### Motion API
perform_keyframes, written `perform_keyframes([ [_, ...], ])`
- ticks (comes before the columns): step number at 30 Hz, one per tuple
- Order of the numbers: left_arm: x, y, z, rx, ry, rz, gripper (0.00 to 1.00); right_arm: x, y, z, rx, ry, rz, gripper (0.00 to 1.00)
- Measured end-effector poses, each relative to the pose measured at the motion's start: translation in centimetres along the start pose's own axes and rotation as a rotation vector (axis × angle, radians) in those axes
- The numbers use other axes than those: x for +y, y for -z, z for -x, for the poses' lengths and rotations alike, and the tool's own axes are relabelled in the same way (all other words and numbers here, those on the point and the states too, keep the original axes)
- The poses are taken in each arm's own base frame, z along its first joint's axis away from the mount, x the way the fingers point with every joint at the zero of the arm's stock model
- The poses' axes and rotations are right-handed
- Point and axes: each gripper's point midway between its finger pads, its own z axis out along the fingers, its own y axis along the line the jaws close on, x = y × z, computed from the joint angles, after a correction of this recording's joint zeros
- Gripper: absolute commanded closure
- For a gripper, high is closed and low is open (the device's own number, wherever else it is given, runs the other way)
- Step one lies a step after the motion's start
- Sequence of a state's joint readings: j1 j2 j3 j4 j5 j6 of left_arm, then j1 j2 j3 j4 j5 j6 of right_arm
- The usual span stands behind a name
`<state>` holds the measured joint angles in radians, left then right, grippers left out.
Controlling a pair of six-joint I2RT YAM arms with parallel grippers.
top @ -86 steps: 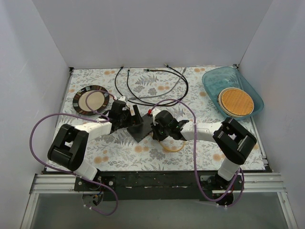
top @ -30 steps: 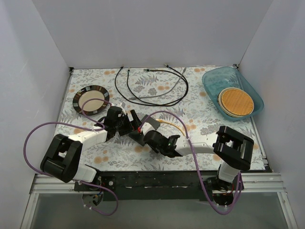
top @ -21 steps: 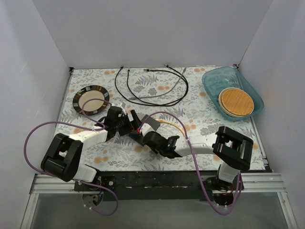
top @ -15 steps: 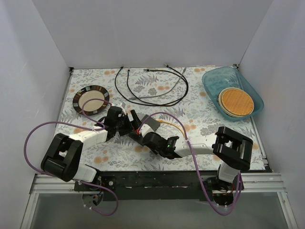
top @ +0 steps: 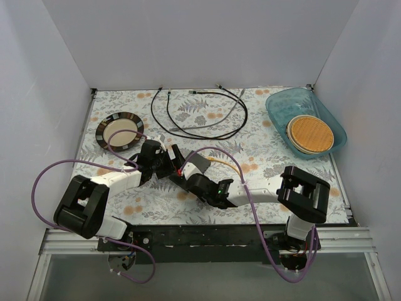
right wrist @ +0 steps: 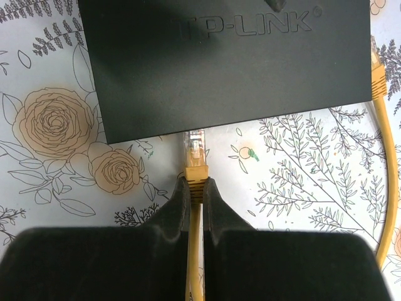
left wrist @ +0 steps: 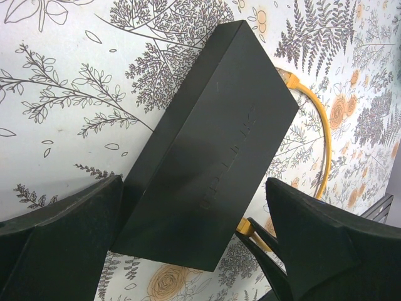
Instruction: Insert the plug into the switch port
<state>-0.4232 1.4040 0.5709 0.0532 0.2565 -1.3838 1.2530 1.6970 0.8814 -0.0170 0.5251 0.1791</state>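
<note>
The switch is a flat black box lying on the floral cloth, and it also shows in the right wrist view and in the top view. My left gripper straddles it, with its fingers open. My right gripper is shut on the orange boot of the plug. The plug's clear tip meets the switch's near edge, and I cannot tell how deep it sits. The plug also shows in the left wrist view. Its orange cable loops round to the right.
A dark-rimmed plate sits at the far left. Black cables lie at the back. A blue tub holding a round wicker disc stands at the back right. Purple arm cables arc over both arms.
Both arms have shifted nearer since the oldest frame. Over the last second my right gripper has crept left with the plug, closer to the switch's edge.
</note>
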Motion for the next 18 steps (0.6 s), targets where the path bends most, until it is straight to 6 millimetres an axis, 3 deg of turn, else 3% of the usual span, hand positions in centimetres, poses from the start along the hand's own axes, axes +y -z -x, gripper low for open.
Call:
perform_keyframes([
  [18,0.09,-0.13,0.06,-0.002,0.000,0.001,0.02,0.40,0.06,0.26,-0.008,0.018,-0.011,0.99],
])
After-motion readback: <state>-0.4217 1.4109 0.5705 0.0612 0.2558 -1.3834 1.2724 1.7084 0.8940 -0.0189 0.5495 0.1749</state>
